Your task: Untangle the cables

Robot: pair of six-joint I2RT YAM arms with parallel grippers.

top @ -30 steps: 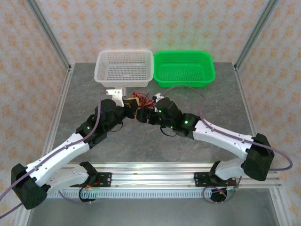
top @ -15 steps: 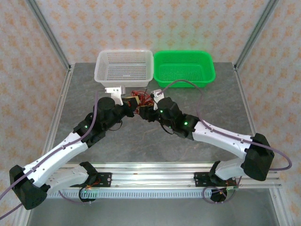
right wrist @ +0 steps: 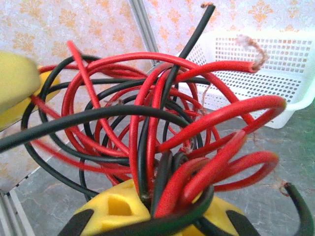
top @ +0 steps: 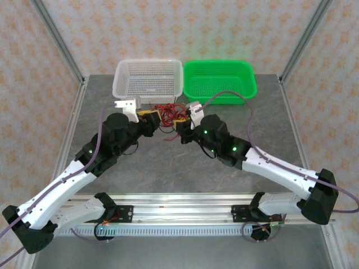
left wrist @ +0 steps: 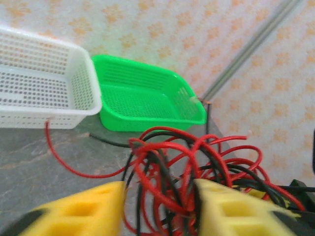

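**Step in hand:** separating the knot of the cables (top: 168, 114). The knot hangs between the two grippers, just in front of the white basket (top: 147, 96) and above the table (top: 168, 174).

**Procedure, as judged from this position:**
1. Left gripper (left wrist: 158, 210): its yellow fingers (left wrist: 78, 211) stand apart, with red and black strands crossing the gap. They are opening, not pinching any strand. Take a firm hold on one or two strands, not the whole bunch.
2. Draw the grippers apart slowly, the left arm to the left and the right arm to the right. If the loops tighten into a knot, stop and re-grip elsewhere.
3. One red strand sticks out in the air toward the white basket. Hold it clear of the basket wall.
4. Right gripper (right wrist: 162, 209): it is clenched on several red and black strands that rise from between its pads. So many strands in one grasp will likely drag the bundle along whole.

**Pose:** The left arm reaches forward and inward, with its wrist pointing right toward the bundle. The right arm mirrors it, with its wrist pointing left. The fingertips sit near each other with the bundle between them. The green basket (top: 220, 98) lies beyond the right arm.
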